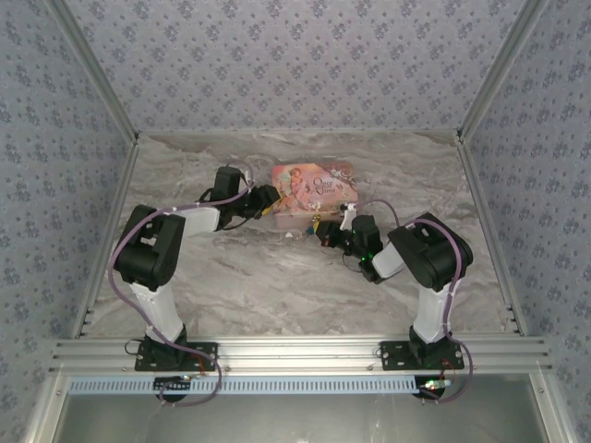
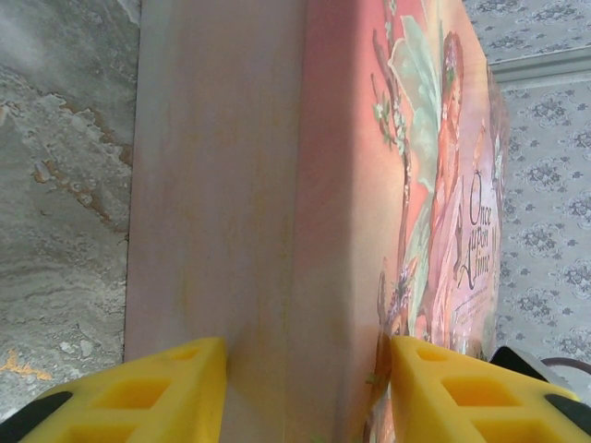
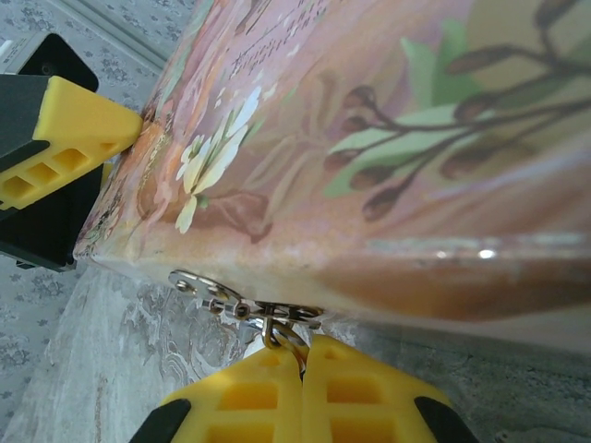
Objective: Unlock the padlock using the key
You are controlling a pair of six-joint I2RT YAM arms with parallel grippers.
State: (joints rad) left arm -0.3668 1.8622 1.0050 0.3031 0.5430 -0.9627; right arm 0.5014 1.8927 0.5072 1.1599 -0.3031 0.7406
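Left jaws on one box; right jaws on one ring

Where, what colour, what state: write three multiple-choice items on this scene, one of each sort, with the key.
1. Where is the pink box?
A) on the far half of the table
B) at the table's near edge
C) hanging in the air
2. What colour are the fingers?
A) blue
B) yellow
C) white
3. How do the fingers of the right gripper stand?
A) wide open
B) shut on a pen
C) shut on a silvery ring

Key: 1 A, the top view shows it lying far out on the table; 2 B, both wrist views show yellow; 3 C, the right wrist view shows the tips together, pinching the ring at the box's edge.
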